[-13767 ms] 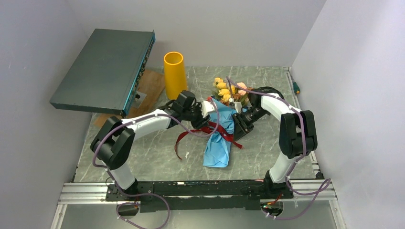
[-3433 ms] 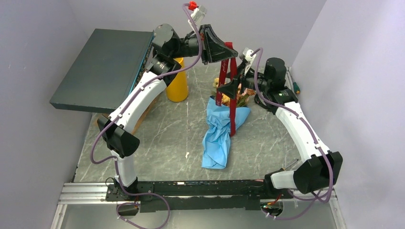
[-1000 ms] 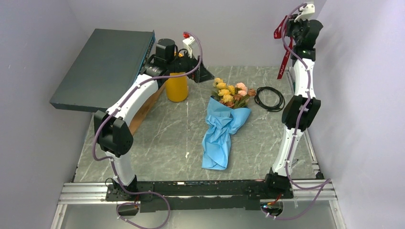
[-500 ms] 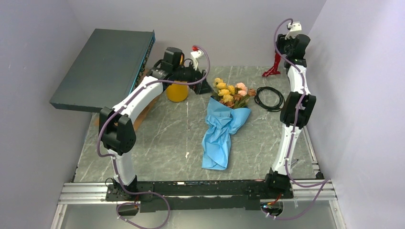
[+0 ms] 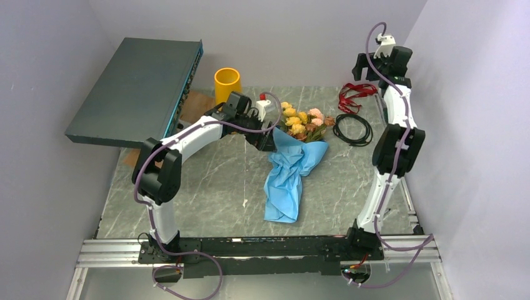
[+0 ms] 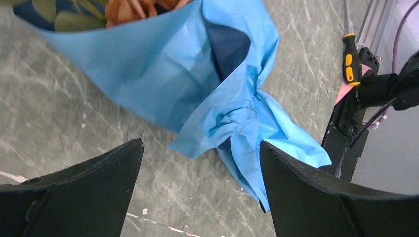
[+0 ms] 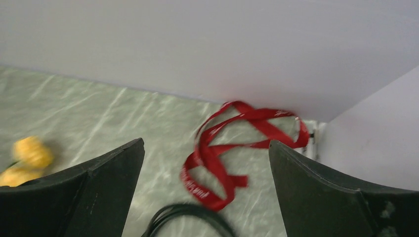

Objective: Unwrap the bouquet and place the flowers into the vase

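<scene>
The bouquet lies mid-table with its crinkled blue paper (image 5: 289, 172) around the stems and the flowers (image 5: 303, 122) at the far end. No ribbon is round it. The dark red ribbon (image 5: 354, 94) lies loose at the back right. My left gripper (image 5: 267, 139) hovers open at the paper's (image 6: 197, 74) upper left edge, nothing between its fingers. My right gripper (image 5: 361, 66) hangs open above the ribbon (image 7: 247, 118), holding nothing. The orange-yellow vase (image 5: 227, 84) stands upright at the back left, behind the left arm.
A coil of black cable (image 5: 353, 129) lies right of the flowers. A large dark flat box (image 5: 137, 87) leans at the back left over a wooden board (image 5: 199, 107). A yellow-handled screwdriver (image 5: 388, 115) lies by the right wall.
My right gripper has opened and the ribbon has dropped from it onto the table at the back right. My left arm has come down from beside the vase to the bouquet's paper.
</scene>
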Robot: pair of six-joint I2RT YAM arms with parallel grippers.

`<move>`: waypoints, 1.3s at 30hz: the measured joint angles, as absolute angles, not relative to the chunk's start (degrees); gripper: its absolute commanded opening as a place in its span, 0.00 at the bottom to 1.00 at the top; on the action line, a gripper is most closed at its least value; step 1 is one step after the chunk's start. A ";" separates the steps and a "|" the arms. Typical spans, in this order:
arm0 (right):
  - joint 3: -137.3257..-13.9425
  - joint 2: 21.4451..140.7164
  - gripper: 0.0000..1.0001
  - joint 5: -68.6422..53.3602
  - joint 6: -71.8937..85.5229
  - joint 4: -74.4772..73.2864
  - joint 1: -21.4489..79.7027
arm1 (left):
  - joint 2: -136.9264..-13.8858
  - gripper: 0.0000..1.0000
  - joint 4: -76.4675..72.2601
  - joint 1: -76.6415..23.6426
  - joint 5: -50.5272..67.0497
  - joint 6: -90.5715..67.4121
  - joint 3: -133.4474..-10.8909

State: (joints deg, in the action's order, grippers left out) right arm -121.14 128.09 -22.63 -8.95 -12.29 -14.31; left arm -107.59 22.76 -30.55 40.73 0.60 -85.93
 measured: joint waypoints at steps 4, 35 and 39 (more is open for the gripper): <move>-114.02 118.41 0.98 -28.99 -7.62 -17.76 -14.22 | -107.59 0.90 21.93 -30.59 38.68 -2.90 -83.11; -78.30 81.60 0.90 -50.19 -12.03 -53.06 -7.38 | -106.02 0.02 3.38 -42.41 43.44 -16.91 -79.42; -75.09 80.62 0.90 -50.63 -11.62 -53.58 -6.39 | -103.00 0.02 0.89 -44.62 43.92 -14.09 -79.40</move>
